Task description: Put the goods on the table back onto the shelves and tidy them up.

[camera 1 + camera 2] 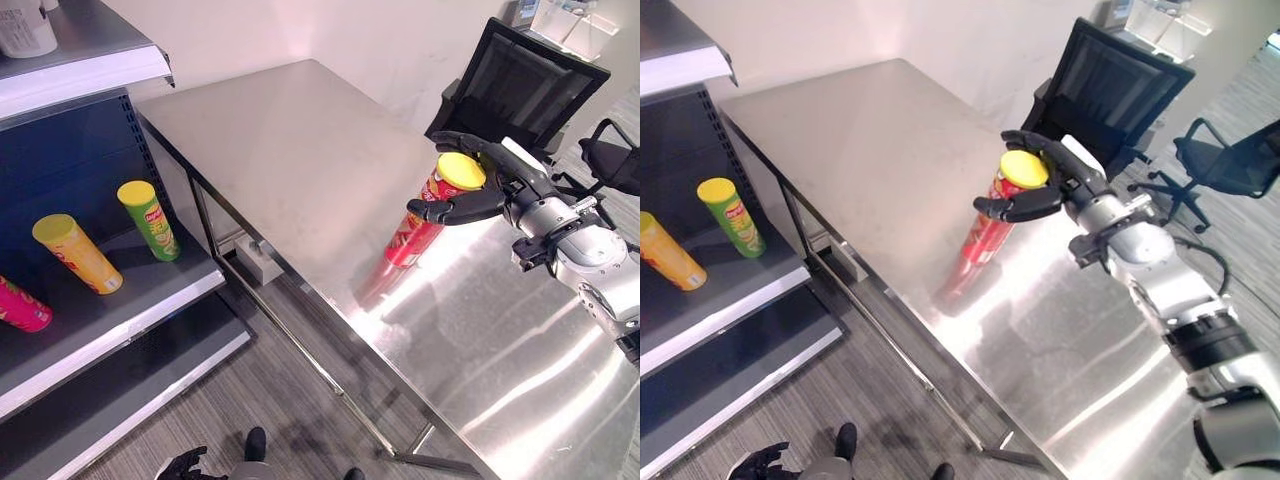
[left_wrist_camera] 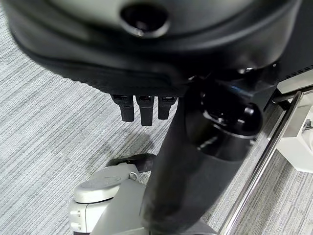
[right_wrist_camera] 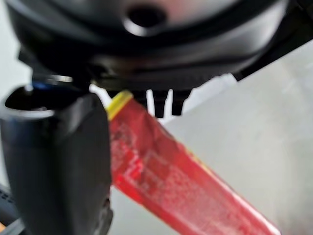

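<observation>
Right arm reaching in from the right over the steel table (image 1: 300,150), forearm roughly level, wrist turned so that the right hand (image 1: 1055,180) faces the shelf side. Fingers (image 1: 1025,140) arch over the far side of the yellow lid of a red can (image 1: 425,215); the thumb (image 1: 450,209) lies across the near side just below the lid. The hand is thus partly curled about the can's top; the right wrist view shows the can passing between thumb and fingers, but firm contact cannot be confirmed. The can stands upright near the table's front edge, its base on the steel surface.

Left hand (image 2: 142,107) hangs low over grey floor beside a table leg (image 2: 259,166), fingers pointing down and lightly bent, holding nothing.

Shelf unit at left: on the middle shelf (image 1: 150,300) stand a green can (image 1: 150,220) and an orange can (image 1: 77,254), both with yellow lids, near each other but apart; a pink can (image 1: 20,307) lies at the view's edge. A white container (image 1: 25,28) sits on the top shelf. Black chairs (image 1: 1110,80) stand beyond the table.
</observation>
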Robot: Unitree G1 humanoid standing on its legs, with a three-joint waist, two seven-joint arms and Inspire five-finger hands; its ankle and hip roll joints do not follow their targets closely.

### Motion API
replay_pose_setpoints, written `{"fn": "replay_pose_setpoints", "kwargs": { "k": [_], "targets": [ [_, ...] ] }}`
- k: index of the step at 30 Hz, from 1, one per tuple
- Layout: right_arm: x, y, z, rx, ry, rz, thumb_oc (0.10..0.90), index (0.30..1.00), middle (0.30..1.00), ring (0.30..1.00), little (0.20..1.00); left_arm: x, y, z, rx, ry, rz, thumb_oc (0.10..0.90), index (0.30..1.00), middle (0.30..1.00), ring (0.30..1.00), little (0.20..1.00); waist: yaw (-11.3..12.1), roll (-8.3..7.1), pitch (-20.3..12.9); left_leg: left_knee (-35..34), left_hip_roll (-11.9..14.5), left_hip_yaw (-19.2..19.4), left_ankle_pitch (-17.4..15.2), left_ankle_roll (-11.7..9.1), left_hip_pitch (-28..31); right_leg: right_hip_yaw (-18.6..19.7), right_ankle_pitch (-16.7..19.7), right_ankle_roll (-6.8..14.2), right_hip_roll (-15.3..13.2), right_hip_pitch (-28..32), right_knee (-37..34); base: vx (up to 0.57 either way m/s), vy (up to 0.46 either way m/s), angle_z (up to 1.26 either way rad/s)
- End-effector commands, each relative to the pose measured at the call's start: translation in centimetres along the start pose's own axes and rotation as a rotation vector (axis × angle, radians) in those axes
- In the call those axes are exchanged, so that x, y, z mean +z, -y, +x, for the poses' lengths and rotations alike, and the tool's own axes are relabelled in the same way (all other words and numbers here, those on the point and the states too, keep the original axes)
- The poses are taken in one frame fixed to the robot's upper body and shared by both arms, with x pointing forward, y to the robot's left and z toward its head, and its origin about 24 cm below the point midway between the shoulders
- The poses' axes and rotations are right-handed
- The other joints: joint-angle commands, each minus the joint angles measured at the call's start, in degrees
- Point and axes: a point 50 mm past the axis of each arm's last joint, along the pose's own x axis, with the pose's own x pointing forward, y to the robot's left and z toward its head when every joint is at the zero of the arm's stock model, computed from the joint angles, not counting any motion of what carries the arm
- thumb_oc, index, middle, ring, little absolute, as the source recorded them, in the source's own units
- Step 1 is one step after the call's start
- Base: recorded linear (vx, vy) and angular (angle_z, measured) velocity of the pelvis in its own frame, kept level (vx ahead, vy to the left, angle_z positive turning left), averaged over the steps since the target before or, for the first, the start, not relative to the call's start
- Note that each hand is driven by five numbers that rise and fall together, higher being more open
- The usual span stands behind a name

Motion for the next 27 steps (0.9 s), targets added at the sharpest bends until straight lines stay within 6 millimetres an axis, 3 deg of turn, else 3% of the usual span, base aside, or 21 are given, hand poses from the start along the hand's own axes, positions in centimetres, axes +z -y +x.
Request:
{"fn": "replay_pose_setpoints", "kwargs": {
  "k": [1, 6, 7, 8, 9, 20, 27],
  "targets": [
    [5.5, 3.8, 1.0, -0.082, 0.147, -0.132, 0.8, 0.9, 0.9, 0.9, 0.9, 1.1, 0.1, 0.2, -0.029, 0.044, 0.048, 0.8, 0.9, 0.9, 0.9, 0.9, 1.95, -0.16, -1.85, 0.12, 2.31, -0.58, -7.56, -3.39, 2.68, -0.82, -0.75, 2.85, -2.34, -0.21, 2.07, 0.0, 0.0, 0.0],
    [5.3, 3.7, 0.9, -0.063, 0.139, -0.136, 0.8, 0.9, 0.9, 0.9, 0.9, 0.9, 0.0, 0.3, -0.022, 0.034, 0.05, 0.8, 0.9, 0.9, 0.9, 0.9, 1.98, -0.35, -1.84, 0.12, 2.45, -0.71, -7.56, -3.52, 2.77, -0.95, -0.89, 2.77, -2.21, -0.01, 1.98, 0.0, 0.0, 0.0],
    [5.4, 3.6, 0.9, -0.058, 0.14, -0.134, 0.761, 0.841, 0.841, 0.841, 0.841, 0.9, 0.0, 0.3, -0.021, 0.034, 0.05, 0.8, 0.9, 0.9, 0.9, 0.9, 1.97, -0.36, -1.83, 0.12, 2.48, -0.75, -7.54, -3.54, 2.76, -0.97, -0.88, 2.77, -2.21, 0.0, 1.95, 0.0, 0.0, 0.0],
    [5.4, 3.6, 0.9, -0.057, 0.14, -0.134, 0.595, 0.592, 0.592, 0.592, 0.592, 0.9, 0.0, 0.3, -0.021, 0.034, 0.05, 0.8, 0.9, 0.9, 0.9, 0.9, 1.96, -0.35, -1.83, 0.12, 2.48, -0.76, -7.54, -3.54, 2.76, -0.98, -0.88, 2.77, -2.21, 0.01, 1.95, 0.0, 0.0, 0.0],
    [5.3, 3.7, 1.0, -0.051, 0.123, -0.152, 0.4, 0.3, 0.3, 0.3, 0.3, 1.0, -0.1, 0.3, -0.022, 0.037, 0.05, 0.8, 0.9, 0.9, 0.9, 0.9, 2.03, -0.43, -1.81, 0.12, 2.49, -0.75, -7.54, -3.58, 2.78, -0.98, -0.9, 2.76, -2.18, 0.09, 1.88, 0.0, 0.0, 0.0],
    [5.1, 4.0, 0.6, -0.065, 0.115, -0.161, 0.4, 0.3, 0.3, 0.3, 0.3, 1.1, -0.3, 0.3, -0.008, 0.036, 0.043, 0.8, 0.9, 0.9, 0.9, 0.9, 1.6, -0.32, -1.83, 0.12, 2.59, -0.75, -7.53, -3.7, 2.95, -1.05, -0.91, 2.72, -2.07, 0.16, 1.84, 0.0, 0.0, 0.0],
    [4.9, 3.8, -0.8, -0.182, 0.211, -0.065, 0.4, 0.3, 0.3, 0.3, 0.3, 1.2, -0.7, 0.3, 0.022, 0.041, -0.008, 0.8, 0.9, 0.9, 0.9, 0.9, 1.5, 0.73, -2.35, 0.12, 2.63, -0.94, -7.6, -3.56, 3.24, -1.24, -1.29, 2.58, -2.05, 0.65, 1.84, -0.01, -0.014, 0.0]
  ]
}}
